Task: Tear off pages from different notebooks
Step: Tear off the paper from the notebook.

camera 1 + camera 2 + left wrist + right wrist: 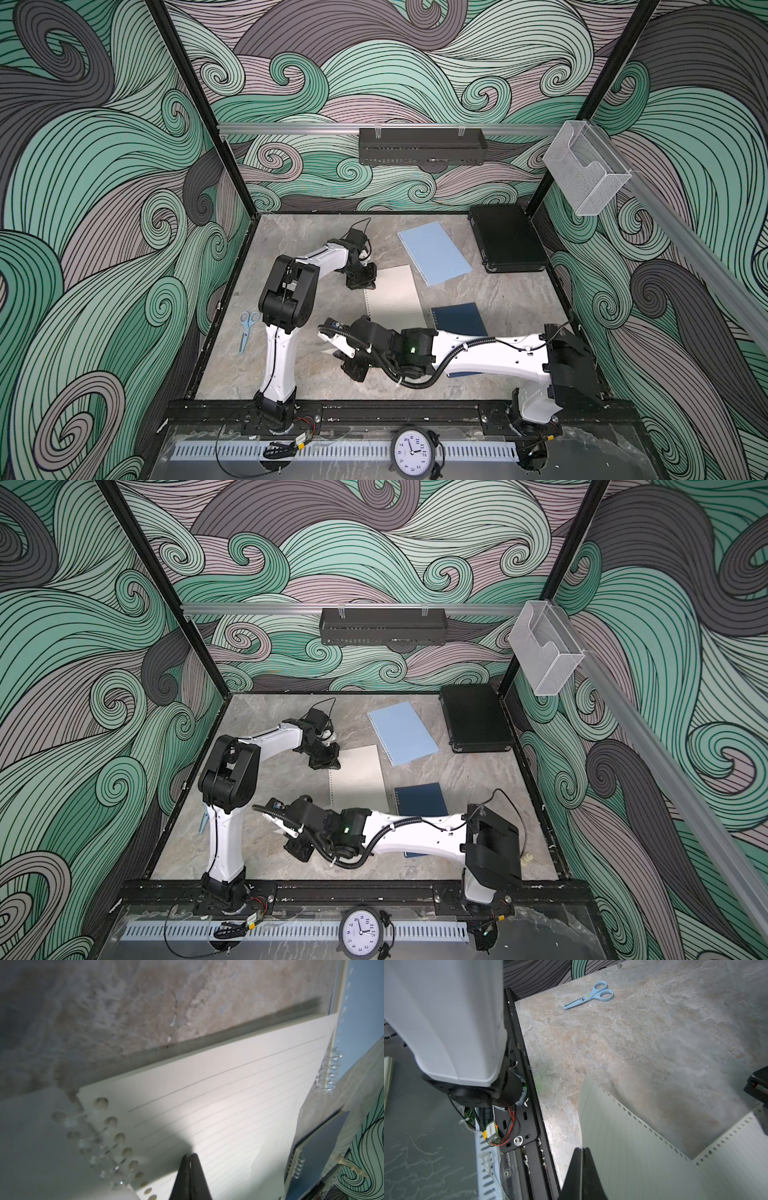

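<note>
Marbled grey tabletop (519, 299), swirl-patterned walls (104, 208), left gripper (190, 1155) closed, right gripper (582, 1149) pinching page (633, 1157)

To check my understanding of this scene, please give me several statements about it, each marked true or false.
1. The light blue scissors lie near the left arm. True.
2. The light blue notebook lies open. False: its cover is closed.
3. The black case sits in the far right corner. True.
4. The left tool stands wide open. False: it is shut, tips on the cream notebook.
5. The dark navy notebook lies on the black case. False: it lies on the table by the right arm.
</note>
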